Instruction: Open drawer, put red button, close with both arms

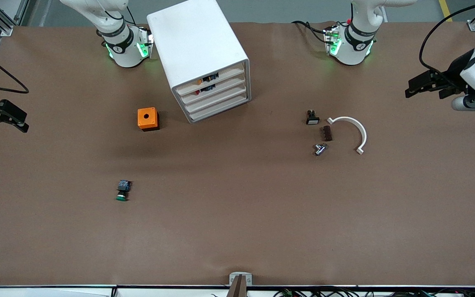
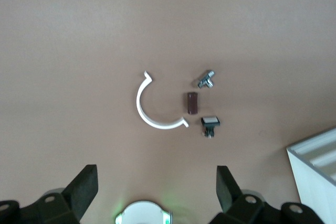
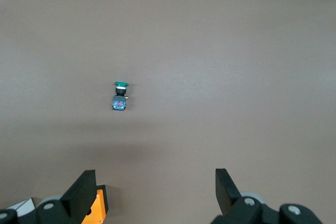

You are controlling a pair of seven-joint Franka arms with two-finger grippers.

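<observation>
Both arms are at the frame's side edges, left gripper (image 2: 157, 187) and right gripper (image 3: 155, 187) spread and empty, while the red button (image 1: 196, 93) is seemingly sitting inside the shut drawer (image 1: 221, 88), upper middle, so nothing is looking left to do.

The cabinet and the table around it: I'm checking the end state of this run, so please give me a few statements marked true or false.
1. All four drawers of the cabinet are shut. True.
2. A green button lies on the table, nearer to the front camera than the orange box. True.
3. The left gripper holds a button. False: its fingers are open and empty, at the left arm's end of the table.
4. The white curved piece lies beside the orange box. False: it lies toward the left arm's end, beside three small parts.
5. The right gripper is open. True.
6. A red button lies on the table. False: none shows there.
</observation>
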